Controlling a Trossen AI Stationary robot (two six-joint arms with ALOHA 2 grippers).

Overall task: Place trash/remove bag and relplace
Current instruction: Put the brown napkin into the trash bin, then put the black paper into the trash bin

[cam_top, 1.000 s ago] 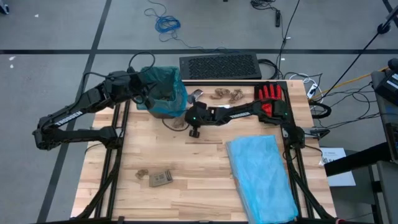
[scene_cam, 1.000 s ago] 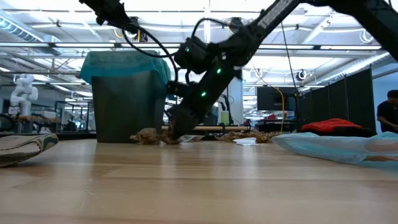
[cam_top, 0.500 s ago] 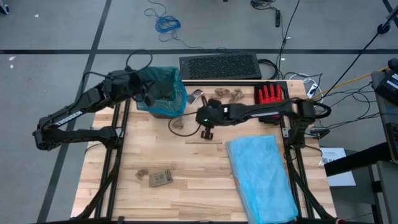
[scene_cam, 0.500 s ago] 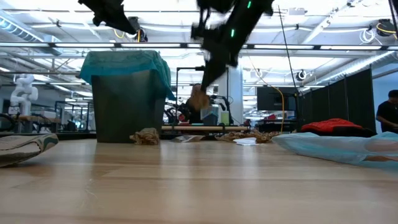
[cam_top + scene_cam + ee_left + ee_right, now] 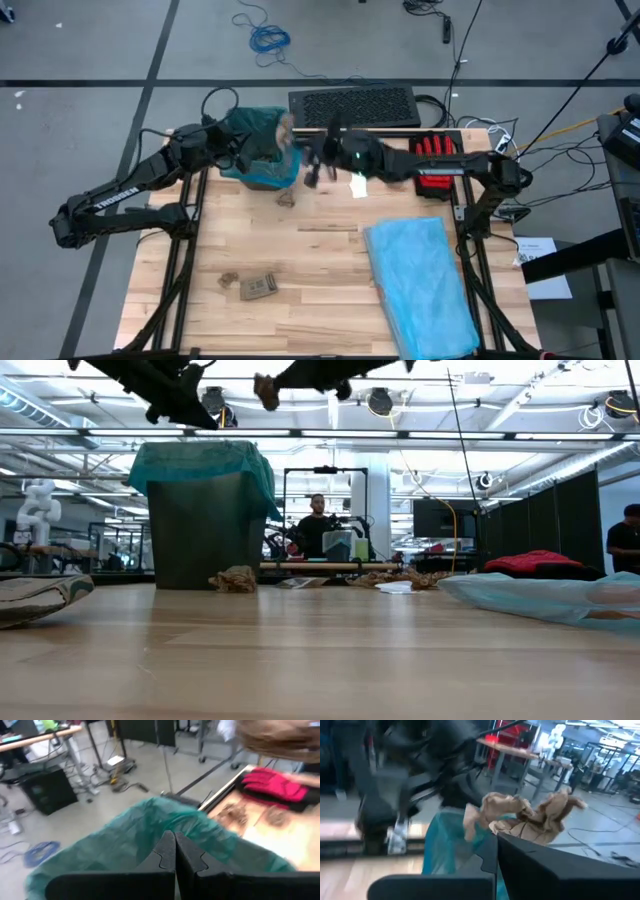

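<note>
Carrying a paper wad (image 5: 530, 820) clamped in the right pincer (image 5: 287, 128), directly over the bag (image 5: 262, 140); next, releasing it inside. Left pincer (image 5: 175, 851) is closed, empty.

We take this for a robotics lab: a grey floor strewn with cables (image 5: 262, 38), open ceiling trusses, and a white robot arm (image 5: 36, 508) beyond the workbench (image 5: 310, 260).

Teal-green bag (image 5: 262, 140), brown paper wad (image 5: 530, 817), red glove (image 5: 436, 152), sky-blue bag (image 5: 420, 280)
</note>
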